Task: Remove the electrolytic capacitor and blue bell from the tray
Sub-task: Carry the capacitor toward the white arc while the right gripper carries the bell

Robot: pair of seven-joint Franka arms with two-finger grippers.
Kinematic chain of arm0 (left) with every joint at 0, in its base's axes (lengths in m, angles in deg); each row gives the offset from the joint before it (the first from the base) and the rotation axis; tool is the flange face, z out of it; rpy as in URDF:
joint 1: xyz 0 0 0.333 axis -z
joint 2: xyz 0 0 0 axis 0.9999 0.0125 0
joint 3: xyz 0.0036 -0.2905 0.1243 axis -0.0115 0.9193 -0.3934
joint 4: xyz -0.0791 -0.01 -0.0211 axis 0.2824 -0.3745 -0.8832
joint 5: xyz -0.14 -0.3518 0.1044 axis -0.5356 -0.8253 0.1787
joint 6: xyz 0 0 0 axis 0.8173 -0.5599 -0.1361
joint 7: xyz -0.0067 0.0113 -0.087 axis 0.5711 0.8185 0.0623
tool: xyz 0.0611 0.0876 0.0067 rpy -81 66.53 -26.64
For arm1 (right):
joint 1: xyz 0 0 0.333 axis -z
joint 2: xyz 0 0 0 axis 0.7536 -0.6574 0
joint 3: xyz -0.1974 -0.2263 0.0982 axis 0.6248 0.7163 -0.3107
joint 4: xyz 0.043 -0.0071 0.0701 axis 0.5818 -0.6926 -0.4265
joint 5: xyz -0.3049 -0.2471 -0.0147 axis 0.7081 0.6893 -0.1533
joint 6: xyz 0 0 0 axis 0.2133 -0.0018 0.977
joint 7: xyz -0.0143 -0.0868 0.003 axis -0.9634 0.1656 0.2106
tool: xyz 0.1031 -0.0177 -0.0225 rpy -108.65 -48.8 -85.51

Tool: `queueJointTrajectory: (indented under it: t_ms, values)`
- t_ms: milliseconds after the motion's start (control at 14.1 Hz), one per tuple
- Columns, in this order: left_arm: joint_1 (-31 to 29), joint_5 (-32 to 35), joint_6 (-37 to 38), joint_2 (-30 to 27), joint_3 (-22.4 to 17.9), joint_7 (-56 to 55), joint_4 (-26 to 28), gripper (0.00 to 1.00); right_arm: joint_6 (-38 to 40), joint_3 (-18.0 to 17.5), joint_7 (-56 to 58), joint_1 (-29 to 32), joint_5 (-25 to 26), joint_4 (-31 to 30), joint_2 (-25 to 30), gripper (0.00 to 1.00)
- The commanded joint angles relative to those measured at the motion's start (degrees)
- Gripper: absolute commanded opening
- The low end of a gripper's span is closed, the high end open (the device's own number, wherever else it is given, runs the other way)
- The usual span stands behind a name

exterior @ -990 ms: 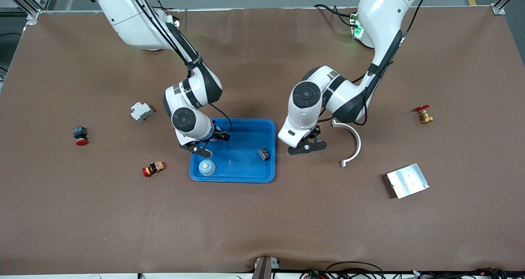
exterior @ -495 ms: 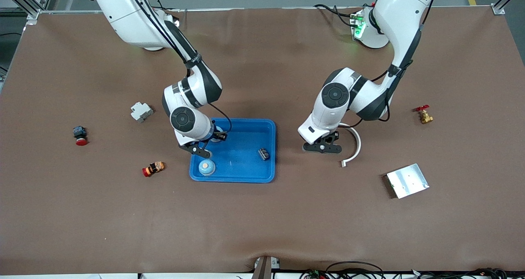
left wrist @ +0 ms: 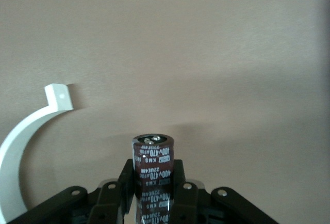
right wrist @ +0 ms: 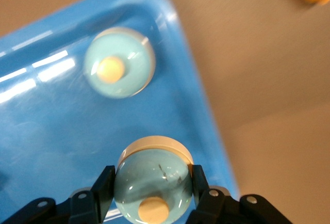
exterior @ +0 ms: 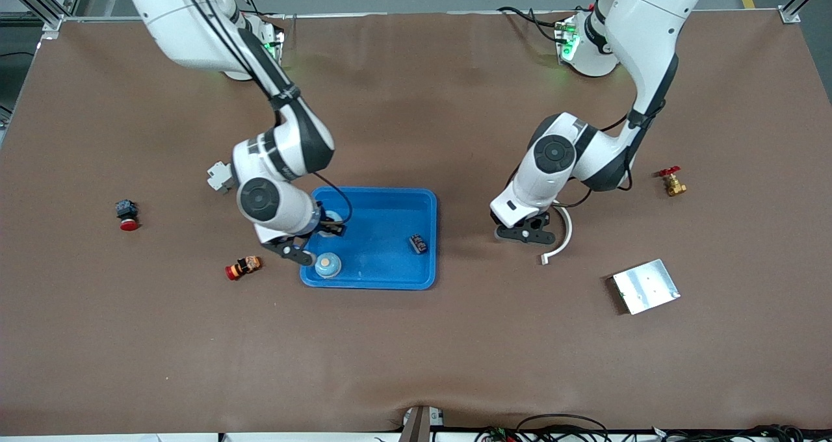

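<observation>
My right gripper (exterior: 312, 239) is shut on a light blue bell (right wrist: 149, 177) with a tan button, over the corner of the blue tray (exterior: 380, 279) toward the right arm's end. A second, like bell (exterior: 327, 264) sits in that corner of the tray and also shows in the right wrist view (right wrist: 119, 62). A small dark capacitor (exterior: 418, 243) lies in the tray near its other end. My left gripper (exterior: 525, 234) is shut on an upright dark red capacitor (left wrist: 153, 159), over bare table between the tray and a white curved piece (exterior: 565, 231).
The white curved piece also shows in the left wrist view (left wrist: 23, 131). A metal plate (exterior: 645, 286) and a red-handled brass valve (exterior: 671, 182) lie toward the left arm's end. A white block (exterior: 220, 177), a red button (exterior: 127, 214) and a red-yellow part (exterior: 243, 266) lie toward the right arm's end.
My left gripper has moved away from the tray's edge toward the left arm's end, up to the white curved piece. My right gripper has shifted toward the tray's edge at the right arm's end.
</observation>
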Motion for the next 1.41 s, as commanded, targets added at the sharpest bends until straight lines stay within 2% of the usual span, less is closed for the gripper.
queueJointTrajectory:
  t_ms: [0, 212, 424, 495, 707, 919, 1344]
  values:
    - [-1.8, 0.1, -1.1, -2.4, 0.4, 1.6, 3.0, 0.00, 5.5, -0.4, 9.7, 7.1, -0.1, -1.1, 3.9, 0.00]
    - [-2.5, 0.1, -2.0, -2.2, 0.3, 1.7, 3.5, 0.00, 7.9, 0.7, 24.4, 14.8, 1.1, -3.8, 7.4, 0.00]
    - [-4.6, 3.3, -5.9, -2.2, 0.4, 2.1, 6.6, 0.00, 7.3, 2.8, 38.3, 21.1, 7.4, -8.5, 10.5, 0.00]
    - [-5.7, 5.2, -7.3, -2.2, 0.4, 2.1, 7.7, 0.00, 7.1, 4.4, 42.5, 21.9, 8.0, -9.7, 11.1, 0.00]
    - [-7.0, 7.1, -11.6, -2.1, 0.4, 2.0, 10.5, 0.00, 4.3, 12.2, 54.8, 22.2, 8.1, -12.7, 11.1, 0.00]
    - [-7.0, 7.1, -11.7, -1.8, 0.4, 0.9, 10.5, 0.00, -3.1, 14.1, 57.0, 22.6, 8.2, -17.7, 10.8, 0.00]
    - [-6.5, 7.1, -11.6, -1.5, 0.5, -3.1, 10.6, 0.00, -5.9, 15.5, 57.8, 21.9, 8.3, -17.3, 5.7, 0.00]
